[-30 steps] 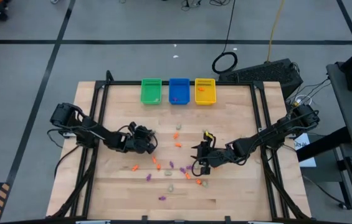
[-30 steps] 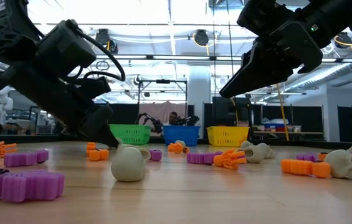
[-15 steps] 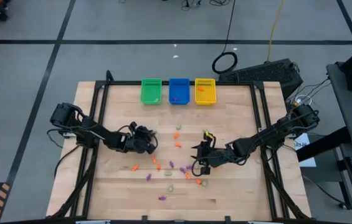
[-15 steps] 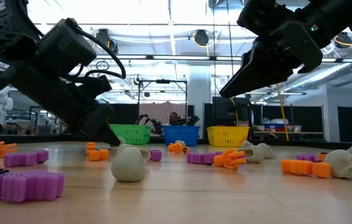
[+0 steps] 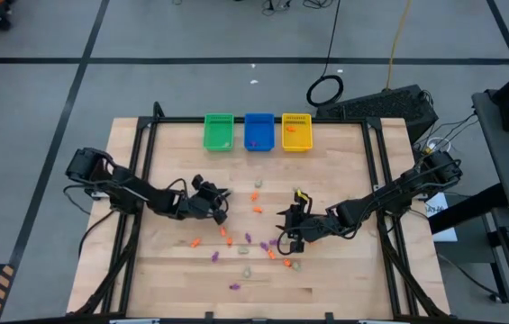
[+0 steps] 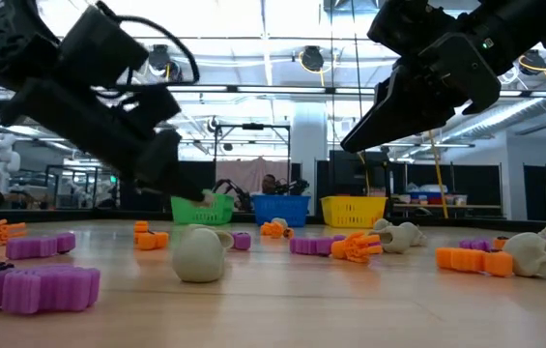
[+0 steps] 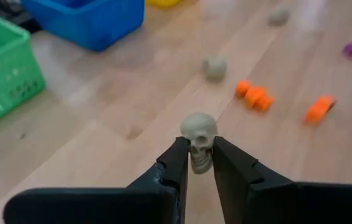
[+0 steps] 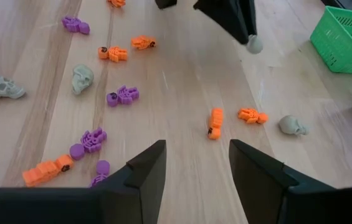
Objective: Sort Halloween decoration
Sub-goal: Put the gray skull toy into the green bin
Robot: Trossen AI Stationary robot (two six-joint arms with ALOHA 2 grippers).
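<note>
From above I see my left gripper (image 5: 221, 200) over the left-centre of the pale wooden table (image 5: 344, 162), and its wrist camera shows the two dark fingers (image 7: 177, 163) clamped on a small pale greenish-beige plastic skull (image 7: 199, 142), held clear of the wood. My right gripper (image 5: 283, 227) hangs above the middle of the table, its fingers (image 8: 146, 171) spread apart with nothing between them. Below and around it lie the scattered Halloween trinkets (image 8: 95, 139): purple skeleton figures, orange ones and more pale skulls, loose on the boards. Along the far edge stand three small rectangular plastic baskets in a row, the green basket (image 5: 219, 131) on the left, the blue basket (image 5: 259, 130) in the middle and the yellow basket (image 5: 296, 131) on the right. From table height a pale skull (image 6: 199, 254) sits in the foreground beside purple pieces.
</note>
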